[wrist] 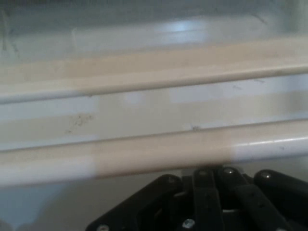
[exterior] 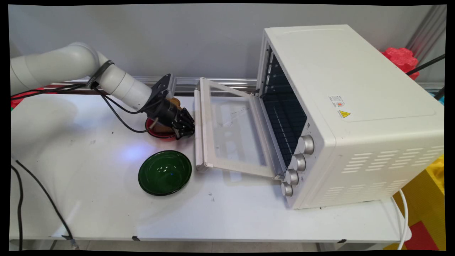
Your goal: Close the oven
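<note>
My black gripper (exterior: 187, 131) hangs low over the table, its fingertips just left of the handle (exterior: 198, 124) of the white toaster oven's (exterior: 352, 106) folded-down door (exterior: 231, 131). In the hand view the gripper (wrist: 214, 172) looks shut, with nothing in it, and the cream handle bar (wrist: 154, 154) runs across close in front. Under and behind the hand sits a red bowl (exterior: 156, 132) with something brown (exterior: 175, 103) in it, mostly hidden by the wrist. A dark green glass bowl (exterior: 164, 172) stands empty on the table below the gripper.
The oven fills the table's right half, with a wire rack (exterior: 288, 121) inside and several knobs (exterior: 305, 144) on its front. A red object (exterior: 401, 58) lies behind it. Black cables (exterior: 42, 199) trail over the table's left edge.
</note>
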Available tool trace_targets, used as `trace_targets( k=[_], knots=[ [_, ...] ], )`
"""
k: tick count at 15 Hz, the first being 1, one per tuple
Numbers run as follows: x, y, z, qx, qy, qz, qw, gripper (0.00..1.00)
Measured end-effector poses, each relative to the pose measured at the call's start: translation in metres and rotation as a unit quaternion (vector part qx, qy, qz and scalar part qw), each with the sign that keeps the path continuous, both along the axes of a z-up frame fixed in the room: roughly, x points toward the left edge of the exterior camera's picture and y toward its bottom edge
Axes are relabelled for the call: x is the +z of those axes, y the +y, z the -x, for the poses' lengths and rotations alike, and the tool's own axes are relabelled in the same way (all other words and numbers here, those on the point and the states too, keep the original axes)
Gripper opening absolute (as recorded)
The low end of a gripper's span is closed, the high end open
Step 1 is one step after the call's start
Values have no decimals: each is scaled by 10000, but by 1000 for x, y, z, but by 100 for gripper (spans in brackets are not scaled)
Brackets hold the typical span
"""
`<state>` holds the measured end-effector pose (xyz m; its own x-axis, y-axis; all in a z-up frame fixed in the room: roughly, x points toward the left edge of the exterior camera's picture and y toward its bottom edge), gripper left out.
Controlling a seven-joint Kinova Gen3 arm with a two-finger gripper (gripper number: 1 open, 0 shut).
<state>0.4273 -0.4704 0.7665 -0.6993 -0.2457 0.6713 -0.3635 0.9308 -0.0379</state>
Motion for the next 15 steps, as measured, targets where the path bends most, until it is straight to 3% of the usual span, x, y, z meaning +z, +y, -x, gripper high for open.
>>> trace_targets(
  k=[15],
  knots=[
    [29,-2,6,-58,347,154,9993,0]
  ],
)
